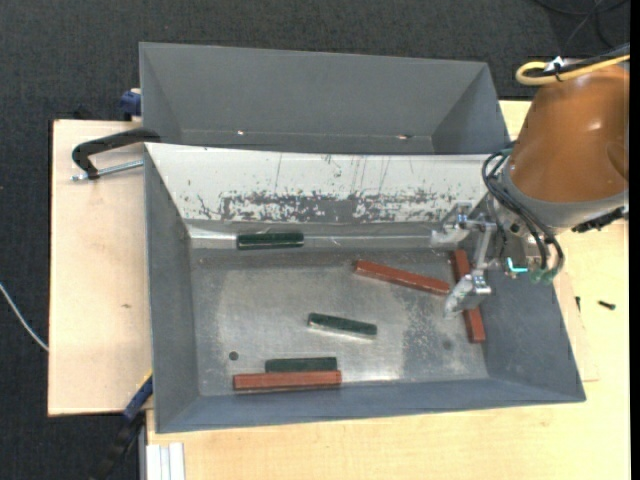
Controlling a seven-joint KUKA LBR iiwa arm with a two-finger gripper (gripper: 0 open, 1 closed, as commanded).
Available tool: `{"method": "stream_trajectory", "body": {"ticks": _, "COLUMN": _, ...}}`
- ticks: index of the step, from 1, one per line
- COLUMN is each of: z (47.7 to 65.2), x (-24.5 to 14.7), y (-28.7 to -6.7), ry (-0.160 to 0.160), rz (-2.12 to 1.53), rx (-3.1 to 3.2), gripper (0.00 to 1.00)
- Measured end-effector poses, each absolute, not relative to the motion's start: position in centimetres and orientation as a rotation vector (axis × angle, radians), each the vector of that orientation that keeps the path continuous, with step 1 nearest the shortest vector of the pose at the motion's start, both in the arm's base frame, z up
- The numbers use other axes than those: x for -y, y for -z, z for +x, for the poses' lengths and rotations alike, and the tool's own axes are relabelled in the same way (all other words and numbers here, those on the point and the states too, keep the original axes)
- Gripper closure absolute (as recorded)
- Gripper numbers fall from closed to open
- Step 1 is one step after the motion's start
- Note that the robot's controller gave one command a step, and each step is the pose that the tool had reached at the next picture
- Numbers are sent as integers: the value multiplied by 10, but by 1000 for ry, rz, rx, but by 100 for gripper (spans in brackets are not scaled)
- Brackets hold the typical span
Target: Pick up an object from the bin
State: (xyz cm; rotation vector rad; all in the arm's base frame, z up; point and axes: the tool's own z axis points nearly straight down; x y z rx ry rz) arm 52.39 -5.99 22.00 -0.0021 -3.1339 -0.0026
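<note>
Red stick (476,326) under claw (468,296) — slanted red bar (400,276) just beside.

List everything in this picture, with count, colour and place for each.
Bin: one, grey metal, middle of the view.
Green bars: three, dark green; one at the foot of the back wall on the left, one mid-floor, one at the front alongside a red bar.
Red bars: three, red-brown; one along the front edge, one tilted right of centre, one by the right wall.
Speck: one, dark, front-left floor; too small to identify.
Gripper: one, silver, over the right-hand red bar.
Arm: one, orange cover, reaching in from the right.
</note>
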Motion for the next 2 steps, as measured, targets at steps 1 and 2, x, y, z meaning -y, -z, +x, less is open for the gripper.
{"method": "stream_trajectory", "body": {"ticks": 1, "z": 526, "x": 60, "y": -224, "ry": 1, "rz": 0, "rx": 3142, "gripper": 0}}
{"method": "stream_trajectory", "body": {"ticks": 2, "z": 560, "x": 44, "y": -145, "ry": 2, "rz": -140, "rx": 3143, "gripper": 0}}
